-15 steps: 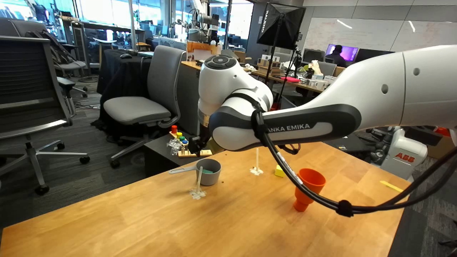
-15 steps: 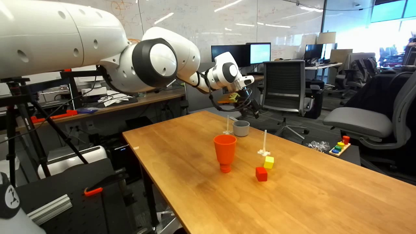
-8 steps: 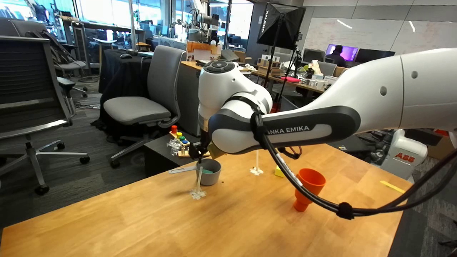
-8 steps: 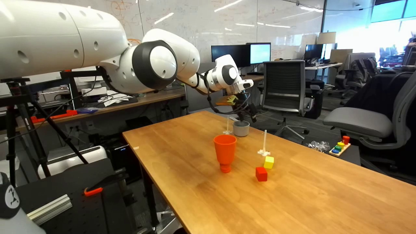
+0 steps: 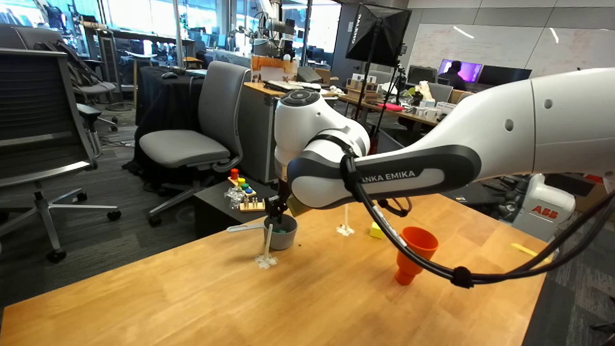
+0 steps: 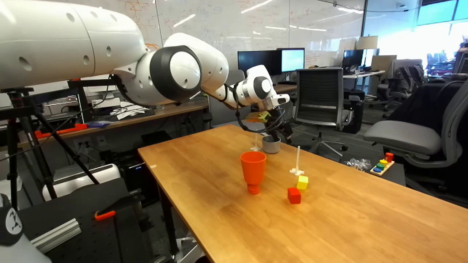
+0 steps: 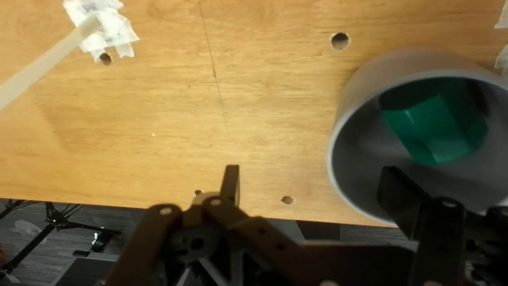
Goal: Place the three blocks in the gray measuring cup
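Seems to be between the first and second placements, judging by the green block (image 7: 432,129) inside the gray measuring cup (image 7: 405,63), with the yellow block (image 6: 302,182) and red block (image 6: 294,196) left to fetch from the desk (image 6: 329,226). Probably calls next for closing on the rim. Grasps nothing, with the fingers (image 7: 398,192) spread apart astride the cup's wall, one over or in the mouth near the green block, the other outside.

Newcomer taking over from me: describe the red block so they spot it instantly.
In an exterior view, start at the wooden table, then the orange tapered cup. Right of that cup sits the red block, nearer the camera than the yellow block. Red colour separates it from that neighbour; cube shape, from the cup.
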Tool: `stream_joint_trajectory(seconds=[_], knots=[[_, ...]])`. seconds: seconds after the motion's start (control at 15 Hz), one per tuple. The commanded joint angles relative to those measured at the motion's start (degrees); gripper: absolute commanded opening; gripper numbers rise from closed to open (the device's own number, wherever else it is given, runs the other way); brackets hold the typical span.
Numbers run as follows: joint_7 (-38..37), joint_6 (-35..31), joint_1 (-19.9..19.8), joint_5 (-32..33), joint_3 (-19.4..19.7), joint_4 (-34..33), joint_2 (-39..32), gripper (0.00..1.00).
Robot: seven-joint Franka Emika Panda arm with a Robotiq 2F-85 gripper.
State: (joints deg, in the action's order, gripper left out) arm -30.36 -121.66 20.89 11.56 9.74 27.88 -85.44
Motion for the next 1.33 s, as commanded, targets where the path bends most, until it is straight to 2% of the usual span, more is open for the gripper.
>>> stream_joint_trajectory(seconds=[0.0, 0.47, 0.6, 0.87, 1.27], knots=[[0.0, -0.4, -1.0, -0.6, -1.2, 0.1, 0.0, 0.56], [0.1, -6.1, -2.3, -0.5, -1.4, 2.3, 0.0, 0.02], [0.4, -6.7, -2.4, -0.7, -1.6, 2.8, 0.1, 0.0], [1.4, -6.0, -1.9, -0.9, -2.3, 3.7, 0.2, 0.03], [2.1, -4.1, -0.4, 0.8, -1.0, 4.3, 0.2, 0.03]])
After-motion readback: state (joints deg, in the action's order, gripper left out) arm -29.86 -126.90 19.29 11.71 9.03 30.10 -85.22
